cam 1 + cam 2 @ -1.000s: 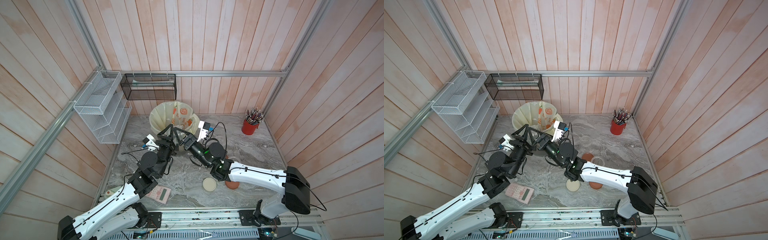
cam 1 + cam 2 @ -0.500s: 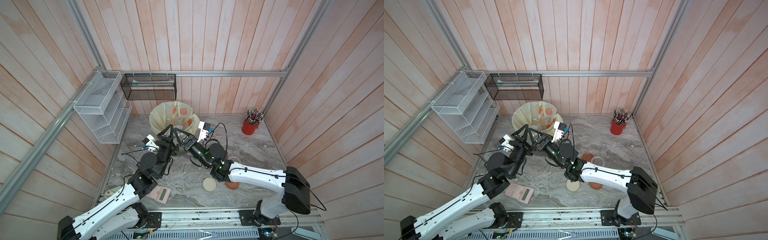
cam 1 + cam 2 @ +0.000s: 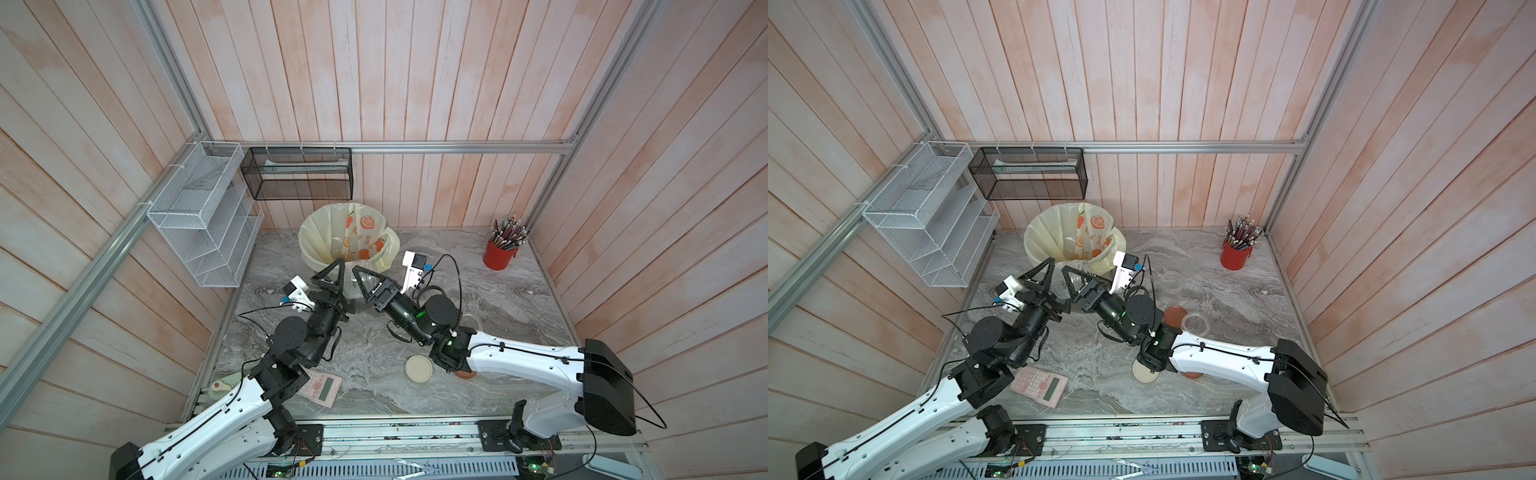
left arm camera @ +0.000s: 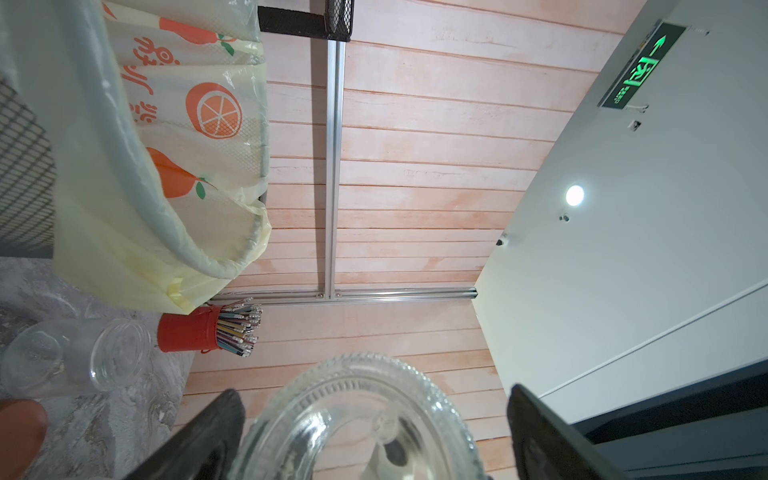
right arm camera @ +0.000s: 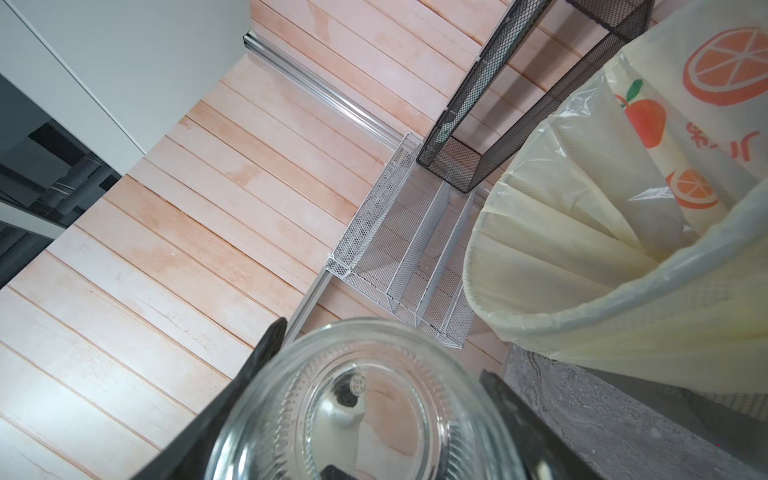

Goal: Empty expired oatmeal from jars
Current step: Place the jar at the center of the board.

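A clear, lidless jar (image 3: 355,287) (image 3: 1068,286) hangs just in front of the bin, between my two grippers. My right gripper (image 5: 384,353) is shut on this jar (image 5: 365,415), with both fingers against its wall. In the left wrist view the same jar (image 4: 353,415) sits between the fingers of my open left gripper (image 4: 372,397), with a gap on each side. No oatmeal shows in it. Two more open clear jars (image 3: 1172,281) (image 3: 1196,323) stand on the table to the right.
The grey bin with its cream orange-print liner (image 3: 316,232) stands at the back. A cream lid (image 3: 419,368) and orange lids (image 3: 1174,316) (image 3: 1194,375) lie near the right arm. A pink calculator (image 3: 320,386) lies front left, a red pencil cup (image 3: 500,253) stands back right, and wire racks (image 3: 208,224) hang on the left wall.
My left gripper has opened and let go of the jar. My right gripper closed on it about half a second ago. Both arms have drawn back a little toward the front and slightly apart.
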You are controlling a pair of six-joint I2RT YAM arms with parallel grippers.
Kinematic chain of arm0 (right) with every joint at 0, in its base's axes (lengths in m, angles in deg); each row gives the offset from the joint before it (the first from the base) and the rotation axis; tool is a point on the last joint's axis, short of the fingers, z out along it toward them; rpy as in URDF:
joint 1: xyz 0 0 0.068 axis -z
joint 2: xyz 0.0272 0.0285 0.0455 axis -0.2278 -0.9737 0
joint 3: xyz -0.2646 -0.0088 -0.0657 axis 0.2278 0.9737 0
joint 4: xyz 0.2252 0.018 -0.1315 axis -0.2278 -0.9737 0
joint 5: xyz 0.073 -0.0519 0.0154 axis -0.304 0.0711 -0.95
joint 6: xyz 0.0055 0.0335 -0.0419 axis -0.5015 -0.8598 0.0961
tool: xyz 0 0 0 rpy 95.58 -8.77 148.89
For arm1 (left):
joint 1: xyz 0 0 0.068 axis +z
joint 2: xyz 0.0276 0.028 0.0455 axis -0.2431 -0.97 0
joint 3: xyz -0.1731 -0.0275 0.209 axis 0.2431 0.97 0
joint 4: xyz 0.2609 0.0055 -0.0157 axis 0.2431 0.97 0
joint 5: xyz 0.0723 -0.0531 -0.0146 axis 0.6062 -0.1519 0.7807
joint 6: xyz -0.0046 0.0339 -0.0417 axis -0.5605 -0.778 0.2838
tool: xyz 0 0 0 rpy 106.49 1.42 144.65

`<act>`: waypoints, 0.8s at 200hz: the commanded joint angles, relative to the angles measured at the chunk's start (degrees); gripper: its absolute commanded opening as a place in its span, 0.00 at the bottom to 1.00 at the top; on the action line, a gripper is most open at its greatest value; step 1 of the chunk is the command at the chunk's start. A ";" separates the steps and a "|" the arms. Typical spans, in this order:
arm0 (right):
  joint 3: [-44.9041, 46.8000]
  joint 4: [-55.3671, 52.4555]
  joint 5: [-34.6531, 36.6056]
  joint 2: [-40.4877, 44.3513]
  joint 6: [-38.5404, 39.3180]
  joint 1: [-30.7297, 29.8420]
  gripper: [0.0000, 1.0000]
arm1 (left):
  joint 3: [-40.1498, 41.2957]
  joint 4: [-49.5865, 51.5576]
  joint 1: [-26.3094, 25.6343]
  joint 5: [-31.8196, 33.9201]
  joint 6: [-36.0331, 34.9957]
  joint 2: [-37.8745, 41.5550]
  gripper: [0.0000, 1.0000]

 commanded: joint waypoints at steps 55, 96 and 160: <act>4.65 -11.85 5.71 9.96 3.68 0.40 0.25 | 3.34 11.22 0.38 2.17 -7.34 9.43 1.00; 7.35 -32.29 8.94 18.54 5.53 0.80 0.26 | 3.90 29.79 0.36 4.78 -15.77 18.35 1.00; 11.58 -46.76 2.73 18.49 13.58 8.44 0.26 | 10.62 40.30 0.36 19.41 -27.89 20.89 1.00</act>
